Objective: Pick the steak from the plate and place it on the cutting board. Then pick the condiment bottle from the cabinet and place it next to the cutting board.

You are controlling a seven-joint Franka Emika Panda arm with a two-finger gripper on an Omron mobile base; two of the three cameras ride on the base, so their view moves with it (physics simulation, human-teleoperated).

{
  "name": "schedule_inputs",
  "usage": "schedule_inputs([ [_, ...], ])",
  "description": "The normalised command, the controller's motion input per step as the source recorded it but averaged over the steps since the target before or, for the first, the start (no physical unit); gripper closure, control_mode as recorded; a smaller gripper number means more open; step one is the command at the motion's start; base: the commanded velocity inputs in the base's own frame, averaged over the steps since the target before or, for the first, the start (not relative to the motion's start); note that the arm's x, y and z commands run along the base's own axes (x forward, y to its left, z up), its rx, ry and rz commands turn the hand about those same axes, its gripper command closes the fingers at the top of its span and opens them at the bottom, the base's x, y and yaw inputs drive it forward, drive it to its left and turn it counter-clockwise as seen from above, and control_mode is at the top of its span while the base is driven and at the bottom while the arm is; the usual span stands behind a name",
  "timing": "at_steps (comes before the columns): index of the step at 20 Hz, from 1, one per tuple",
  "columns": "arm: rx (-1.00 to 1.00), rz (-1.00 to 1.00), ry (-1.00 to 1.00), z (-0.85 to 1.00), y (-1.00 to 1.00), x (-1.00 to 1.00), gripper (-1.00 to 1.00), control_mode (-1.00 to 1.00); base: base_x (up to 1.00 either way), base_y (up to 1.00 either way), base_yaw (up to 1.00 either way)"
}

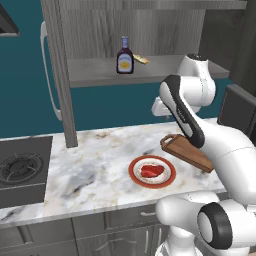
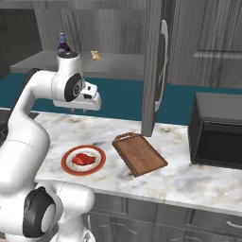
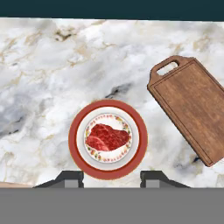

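The steak (image 3: 107, 137) (image 1: 151, 171) (image 2: 82, 159) lies in the middle of the red-rimmed plate (image 3: 74, 140) (image 1: 135, 172) (image 2: 66, 163) on the marble counter. High above the plate hangs my gripper (image 3: 111, 178) (image 2: 78, 110), pointing straight down, open, with nothing between its fingertips. To the right of the plate the wooden cutting board (image 3: 192, 105) (image 1: 192, 155) (image 2: 139, 153) rests at an angle, bare, its handle pointing toward the wall. The dark condiment bottle (image 1: 124, 56) (image 2: 62, 46) stands upright on the open shelf of the grey cabinet (image 1: 60, 75) (image 2: 151, 71).
A small yellowish-tan item (image 1: 141, 59) (image 2: 96, 55) lies on the shelf beside the bottle. A stove burner (image 1: 20, 170) is set into the counter at the left. A black microwave (image 2: 217, 137) stands at the right. Bare marble runs between stove and plate.
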Motion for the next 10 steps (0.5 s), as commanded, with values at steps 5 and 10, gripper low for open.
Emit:
schedule_inputs([
  [5,0.0,0.0,0.0,-0.04,0.0,-0.06,-1.0,-1.0,0.0,0.0,0.0],
  [10,0.0,0.0,0.0,-0.07,0.0,-0.22,-1.0,-1.0,0.0,0.0,0.0],
])
